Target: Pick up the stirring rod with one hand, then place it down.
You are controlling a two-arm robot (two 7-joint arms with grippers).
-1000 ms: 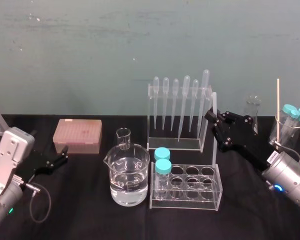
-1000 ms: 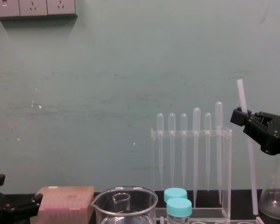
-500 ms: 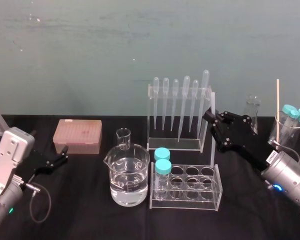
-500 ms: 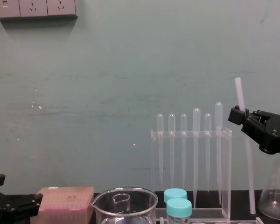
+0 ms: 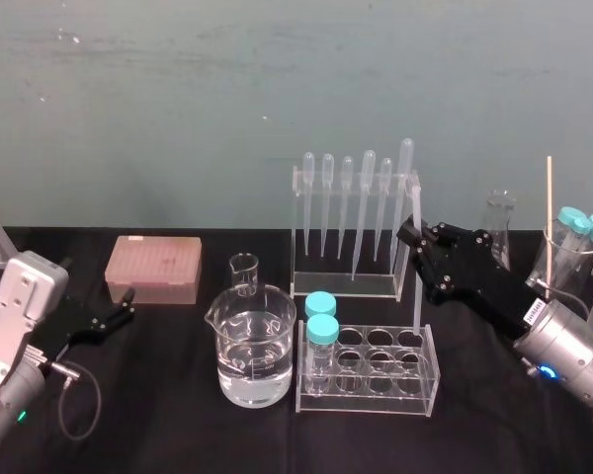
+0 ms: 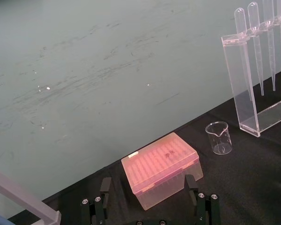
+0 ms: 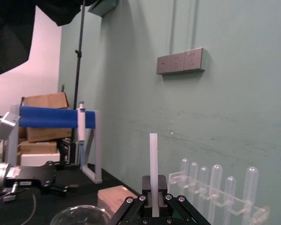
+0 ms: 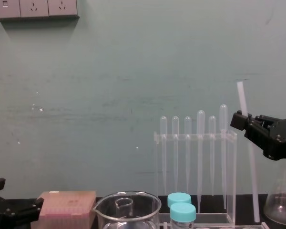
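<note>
While the right claw [image 8: 238,121], clamped on the upright stirring rod [image 8: 251,181] just beside the pipette rack's [image 8: 195,137] right end, holds it above the bench [image 5: 178,434] and the left claw [image 5: 124,311] rests, fingers apart, at the left edge, the likely hazard is sideways drift knocking rod against rack.

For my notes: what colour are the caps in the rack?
Turquoise caps; the head view shows them best.

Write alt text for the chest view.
The right gripper, reaching in from the right edge, holds the stirring rod nearly upright beside a clear pipette rack of six pipettes. Along the bottom are a glass beaker, two teal-capped vials and a pink tip box, with the left gripper low at the left edge.
</note>
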